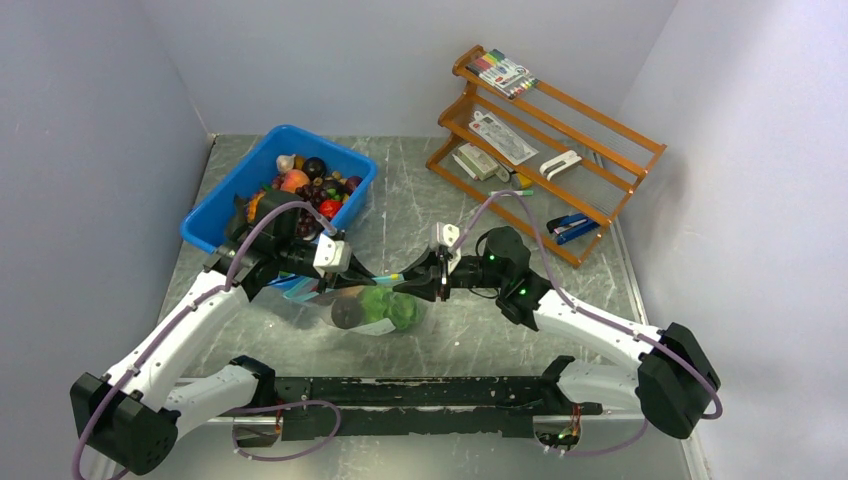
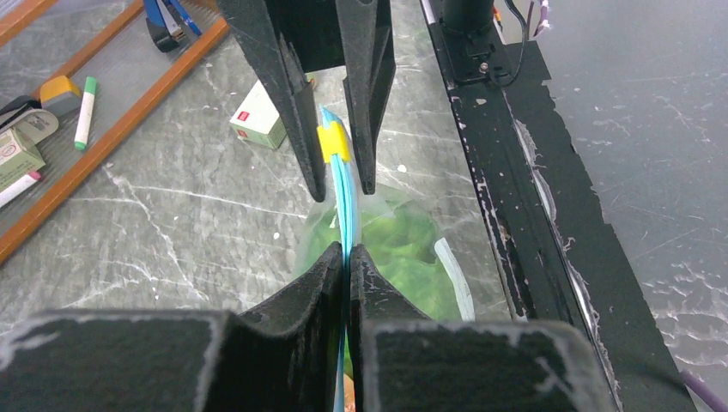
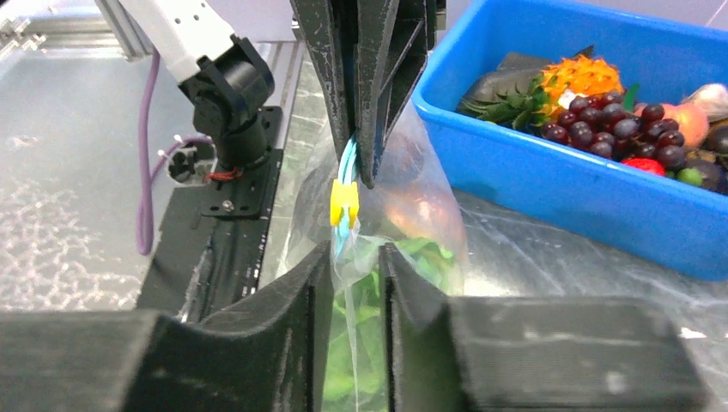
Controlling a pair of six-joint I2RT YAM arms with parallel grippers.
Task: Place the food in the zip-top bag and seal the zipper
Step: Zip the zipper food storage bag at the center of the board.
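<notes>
I have the zip-top bag [image 1: 378, 308] held up between the two arms near the middle of the counter [image 2: 172, 232], just in front of the black base rail [image 2: 515, 189]. My left fingers [image 2: 318, 283] are pressed together on the zipper [image 2: 345, 206], the teal strip running straight out from between their tips. My right fingers [image 3: 313, 292] face them from the other side and sit slightly apart, with the strip and the clear film passing through the narrow gap. The yellow slider [image 2: 333, 142] lies on the strip at the right fingers' end. From these views I cannot tell whether they are touching it.

Below the strip the bag hangs down to the counter. Green lettuce [image 2: 403, 240] shows through the plastic, with a brownish-orange piece [image 3: 412, 206] beside it.

The blue bin [image 3: 558, 184] stands just beyond the bag on my left side. It holds purple grapes [image 3: 601, 129] and other toy fruit. The orange rack [image 1: 600, 130] with markers and stationery stands well apart at the far right.
</notes>
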